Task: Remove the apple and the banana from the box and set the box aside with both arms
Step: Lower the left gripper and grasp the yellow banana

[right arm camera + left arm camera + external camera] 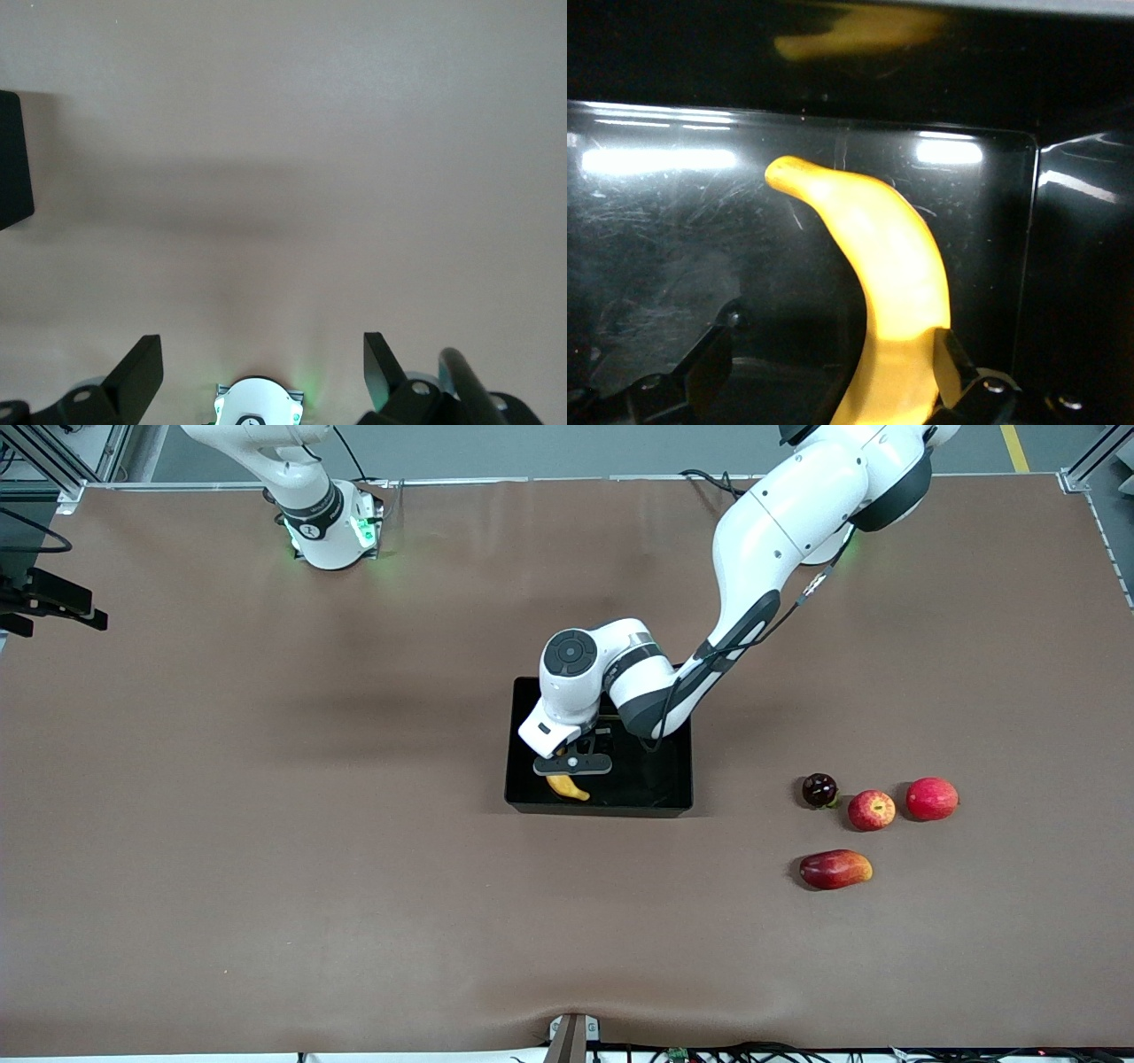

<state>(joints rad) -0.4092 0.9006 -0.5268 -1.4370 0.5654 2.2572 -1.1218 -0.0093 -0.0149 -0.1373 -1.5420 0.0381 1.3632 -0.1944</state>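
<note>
Apple: small mottled red-and-yellow apple (872, 810) already out on the table, toward the left arm's end.
Banana: long yellow banana (890, 274) lies in the glossy black plastic box (664, 802).
Left gripper (572, 764): wide open, straddling the banana, nothing gripped; better centred before closing.
Right gripper (263, 376): open, empty, waiting high over bare table.

A robotics lab: two bench-mounted arms (762, 540), aluminium framing (53, 460), loose cables (709, 480).
</note>
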